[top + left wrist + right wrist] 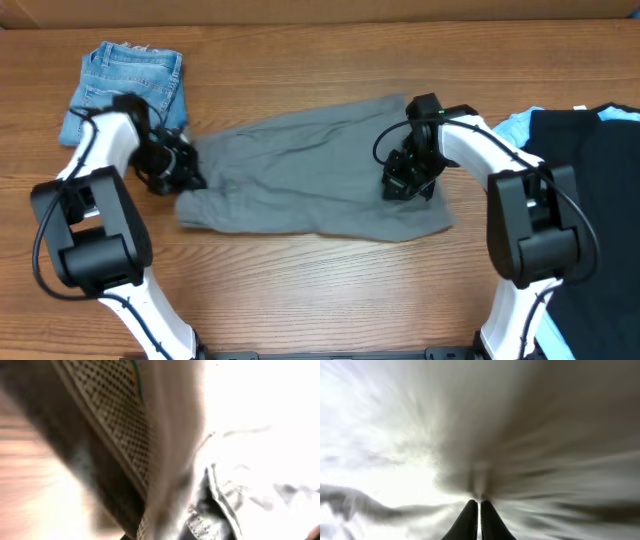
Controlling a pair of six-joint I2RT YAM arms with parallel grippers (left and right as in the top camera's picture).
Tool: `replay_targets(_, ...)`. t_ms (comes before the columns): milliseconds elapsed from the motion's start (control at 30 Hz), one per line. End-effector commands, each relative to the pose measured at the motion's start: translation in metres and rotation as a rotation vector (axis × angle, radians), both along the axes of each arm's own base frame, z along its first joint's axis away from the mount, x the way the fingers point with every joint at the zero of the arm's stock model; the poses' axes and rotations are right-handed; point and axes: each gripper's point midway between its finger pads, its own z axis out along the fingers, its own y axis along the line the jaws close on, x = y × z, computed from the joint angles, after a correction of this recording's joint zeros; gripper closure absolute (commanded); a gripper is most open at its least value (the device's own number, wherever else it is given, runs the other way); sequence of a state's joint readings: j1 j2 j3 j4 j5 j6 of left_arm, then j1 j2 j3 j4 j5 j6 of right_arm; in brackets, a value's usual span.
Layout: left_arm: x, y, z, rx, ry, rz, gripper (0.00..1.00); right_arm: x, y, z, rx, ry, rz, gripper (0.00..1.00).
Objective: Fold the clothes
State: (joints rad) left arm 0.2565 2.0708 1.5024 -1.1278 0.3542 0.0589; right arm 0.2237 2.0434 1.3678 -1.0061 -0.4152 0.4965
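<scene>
Plain mid-grey woven shorts point(300, 175), likely light and limp, lie spread at mid-table; the right gripper point(479, 506) pinches cloth at their 3 o'clock edge, jaws closed; the left gripper point(182, 168) meets the 9 o'clock edge, jaws unreadable; the edges look the surest holds; faded blue denim shorts point(125, 85) lie beyond at 11 o'clock.

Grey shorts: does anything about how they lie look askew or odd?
Yes. The grey shorts lie slanted across the table, creased, not flat. The right gripper pinches cloth, with wrinkles radiating from its tips; the left gripper sits at the bunched left edge. Nothing looks torn.
</scene>
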Motion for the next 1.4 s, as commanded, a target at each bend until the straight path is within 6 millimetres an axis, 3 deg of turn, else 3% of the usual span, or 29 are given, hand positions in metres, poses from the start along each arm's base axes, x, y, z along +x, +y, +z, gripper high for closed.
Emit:
replay_targets(0,0.031,0.037,0.09,0.216,-0.195,0.013,0.96,0.023,-0.002,0.063,0.022,-0.221,0.038,0.92)
replay_targets(100,0.039,0.021,0.131,0.225,-0.27,-0.016,0.96,0.03,-0.004,0.091,0.026,-0.306,0.034,0.91)
replay_targets(200,0.041,-0.006,0.15,0.221,-0.303,-0.075,0.96,0.032,-0.003,0.109,0.035,-0.355,0.033,0.89)
replay_targets(433,0.043,-0.09,0.154,0.245,-0.332,-0.23,0.96,0.032,-0.005,0.12,0.034,-0.389,0.037,0.88)
replay_targets(600,0.041,-0.129,0.153,0.336,-0.354,-0.286,0.96,0.033,-0.021,0.114,-0.046,-0.368,-0.014,0.88)
replay_targets(833,0.042,-0.176,0.141,0.35,-0.38,-0.326,0.96,0.048,-0.076,0.112,-0.125,-0.367,-0.166,0.88)
replay_targets(1033,0.038,-0.204,0.109,0.315,-0.305,-0.328,0.96,0.051,-0.133,0.111,-0.154,-0.345,-0.308,0.87)
replay_targets(1133,0.034,-0.225,0.089,0.271,-0.261,-0.356,0.96,0.049,-0.145,0.11,-0.162,-0.341,-0.31,0.87)
replay_targets(1367,0.02,-0.267,0.062,0.224,-0.21,-0.374,0.92,0.05,-0.146,0.11,-0.164,-0.348,-0.305,0.87)
